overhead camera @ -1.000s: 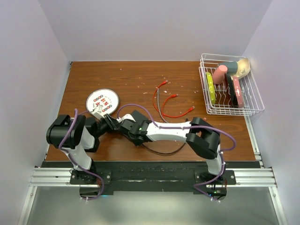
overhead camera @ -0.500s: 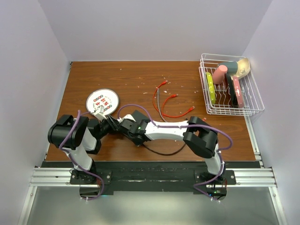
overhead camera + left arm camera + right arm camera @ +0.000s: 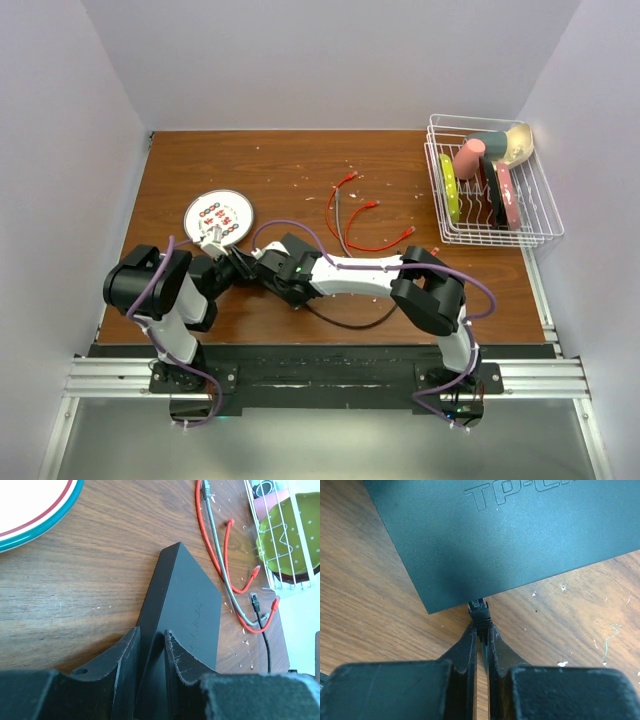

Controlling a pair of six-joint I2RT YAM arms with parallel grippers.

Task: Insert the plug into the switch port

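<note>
Pushing the plug (image 3: 478,611) home calls for a straight, steady drive along the line of the right gripper (image 3: 480,632), whose fingers are pinched shut on the plug's black boot and cable. Directly ahead of the fingertips, the plug's nose meets the near edge of the switch (image 3: 520,535). Whether it is fully seated cannot be told, since the port lies hidden under the lip of the case. The plug is best driven level with the table (image 3: 370,595) and square to that edge, as any tilt could jam it against the socket wall. The left gripper (image 3: 149,645) is closed on the switch, one finger on each side of a thin edge. It should grip firmly so that the case does not slide away from the push. The switch is a flat, matte-black box with sharp corners and embossed lettering on its top face, lying on the wood between the two grippers. Beyond it, farther from the left gripper, lie red cables (image 3: 256,571) and a grey cable (image 3: 206,495), apart from the switch.
</note>
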